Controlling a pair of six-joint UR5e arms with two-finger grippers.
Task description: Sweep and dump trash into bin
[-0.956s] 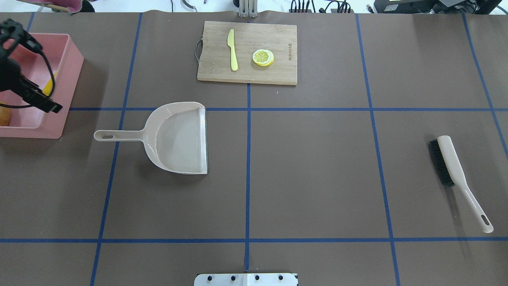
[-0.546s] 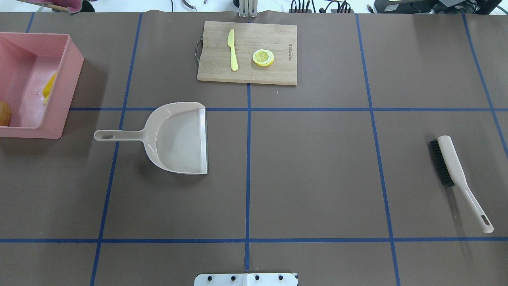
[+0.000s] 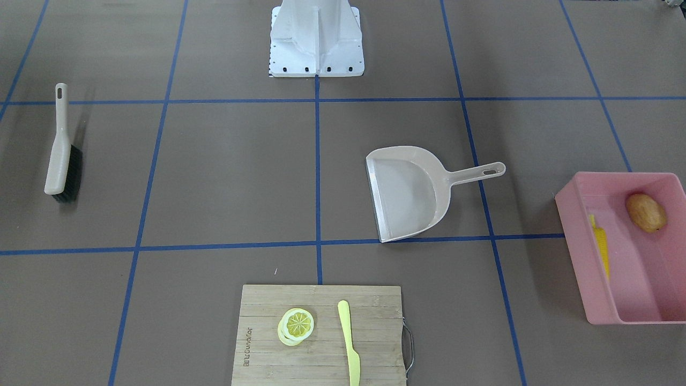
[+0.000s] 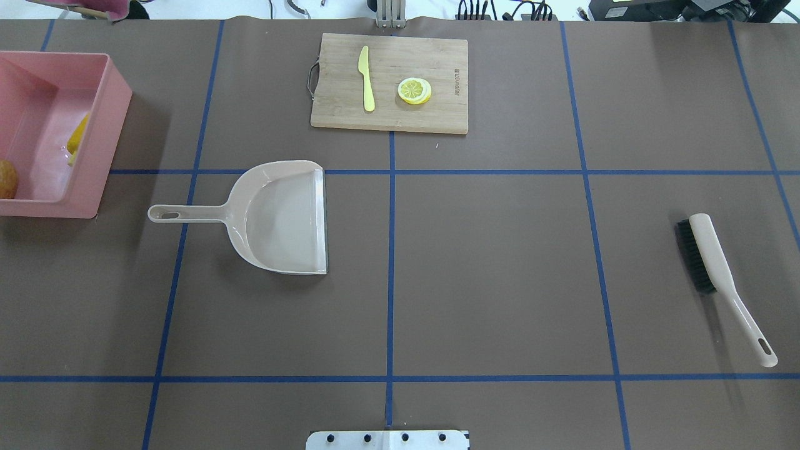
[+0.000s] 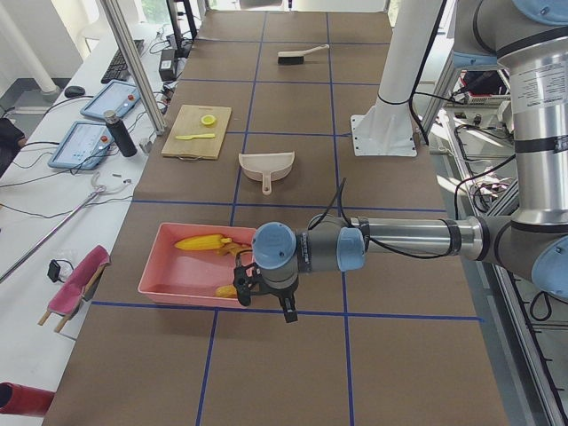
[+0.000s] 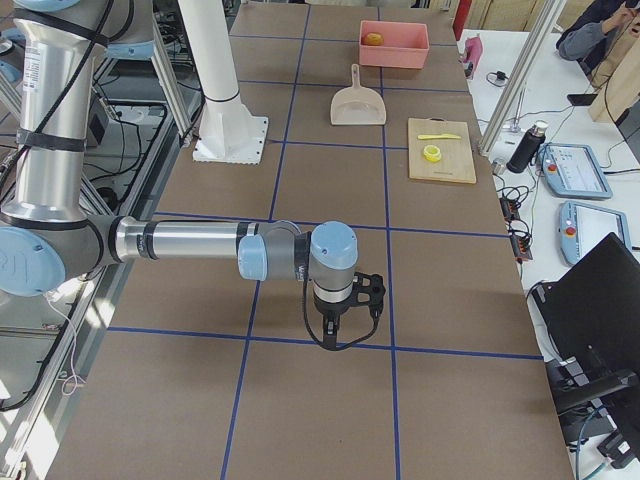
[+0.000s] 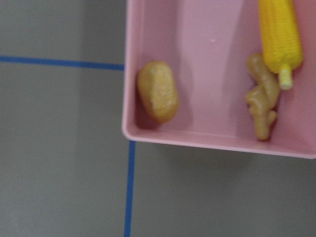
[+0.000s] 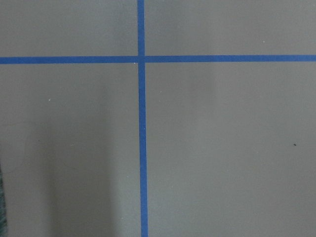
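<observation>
Your trash lies in the bin [image 7: 197, 136] — corn cob [image 7: 280, 34] along its long wall, ginger root [image 7: 261, 96], potato [image 7: 158, 91]; left gripper [image 5: 264, 311] hangs just beside it, right gripper [image 6: 340, 325] well apart — both are open.

The corn cob [image 7: 280, 34], ginger root [image 7: 261, 98] and potato [image 7: 158, 91] lie in the bin [image 7: 197, 137], the ginger root seemingly touching the corn cob; the dustpan [image 4: 281, 219] lies between bin and brush [image 4: 706, 250].

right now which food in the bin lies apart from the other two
The potato, the smooth brown oval in one corner of the bin. The corn and the ginger lie close together toward the opposite wall.
</observation>
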